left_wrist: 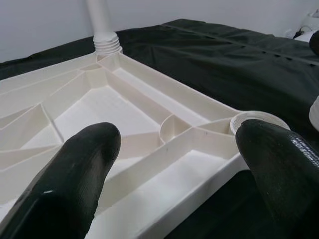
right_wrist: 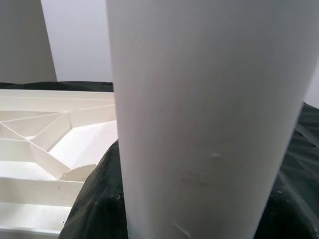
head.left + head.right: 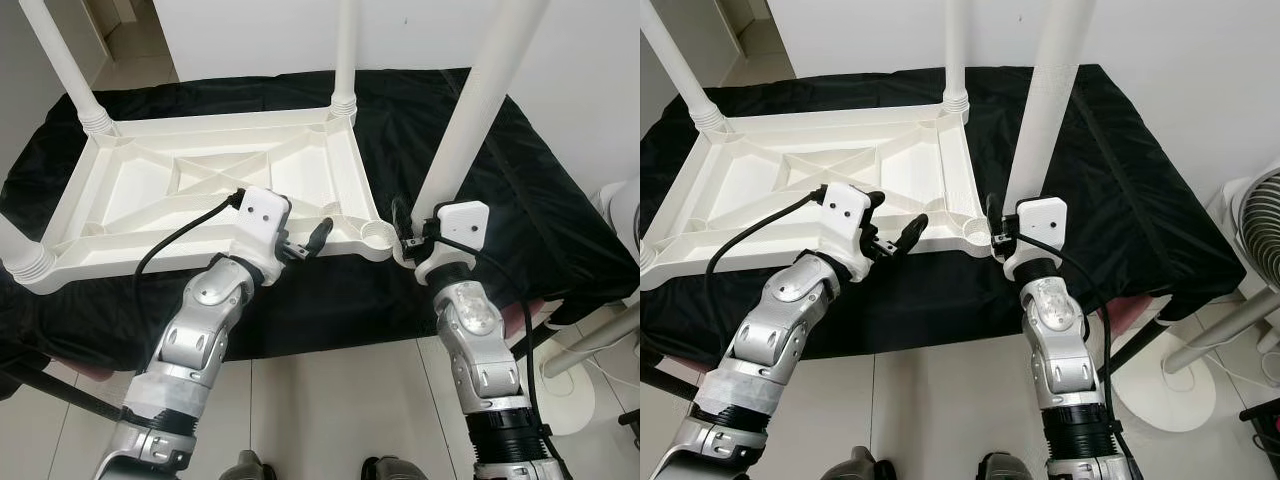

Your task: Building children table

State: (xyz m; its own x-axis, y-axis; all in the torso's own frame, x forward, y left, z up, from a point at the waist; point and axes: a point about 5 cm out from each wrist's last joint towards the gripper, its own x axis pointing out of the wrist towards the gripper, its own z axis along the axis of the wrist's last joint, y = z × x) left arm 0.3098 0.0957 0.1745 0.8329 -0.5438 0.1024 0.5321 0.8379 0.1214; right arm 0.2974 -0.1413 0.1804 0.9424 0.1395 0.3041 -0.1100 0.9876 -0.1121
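A white plastic tabletop [image 3: 130,190] lies upside down on the black-covered table [image 3: 520,200]. Legs stand in three corners: far left [image 3: 65,65], far right [image 3: 346,55] and near left [image 3: 20,250]. The near right corner socket [image 3: 375,234] is empty. My right gripper [image 3: 412,235] is shut on the fourth white leg [image 3: 475,110], which tilts to the right, its lower end just right of that socket. Up close, this leg [image 2: 209,114] spans the right wrist view. My left gripper [image 3: 896,218] hangs open over the tabletop's near edge, left of the socket [image 1: 256,119], holding nothing.
The black cloth hangs over the table's near edge above tiled floor [image 3: 330,400]. A white fan on a round base [image 3: 1260,240] stands at the right. A white wall [image 3: 250,30] runs behind the table.
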